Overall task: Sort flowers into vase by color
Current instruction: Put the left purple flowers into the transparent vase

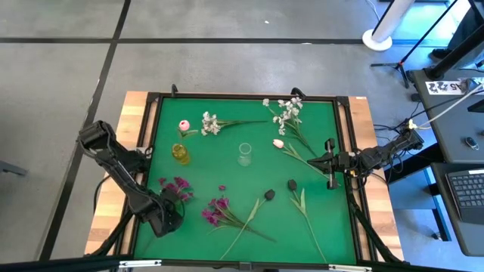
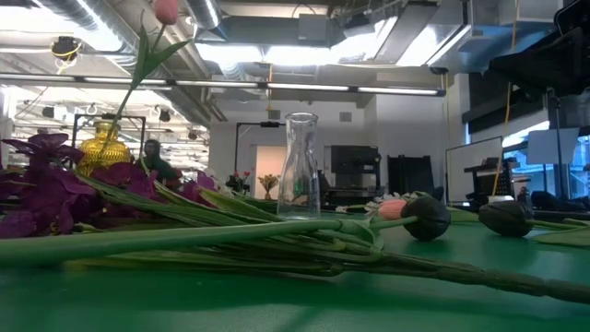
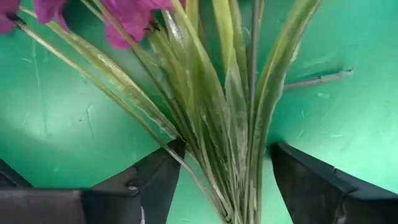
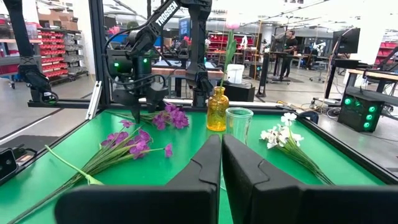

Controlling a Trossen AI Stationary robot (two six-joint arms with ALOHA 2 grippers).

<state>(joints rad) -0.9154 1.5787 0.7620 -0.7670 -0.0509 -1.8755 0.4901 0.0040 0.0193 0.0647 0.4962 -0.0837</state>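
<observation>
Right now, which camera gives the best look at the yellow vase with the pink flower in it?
The right wrist view: the yellow vase stands whole and unobstructed. The high view shows only its top; the low view half hides it behind purple flowers; the left wrist view misses it.

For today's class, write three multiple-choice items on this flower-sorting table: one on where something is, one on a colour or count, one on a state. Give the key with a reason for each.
1. Where does the left gripper stand?
A. at the stems of a magenta flower bunch
B. over the clear vase
C. at the white sprigs

2. What colour is the vase that holds the pink tulip?
A. blue
B. yellow
C. black

3. How do the right gripper's fingers stand?
A. spread wide
B. closed on a stem
C. closed together, holding nothing

Key: 1 A, the left wrist view shows its fingers open on either side of the green stems below magenta flowers. 2 B, the pink tulip stands in the yellow vase, while the clear vase is empty. 3 C, the right gripper shows its fingers pressed together with nothing between them.
</observation>
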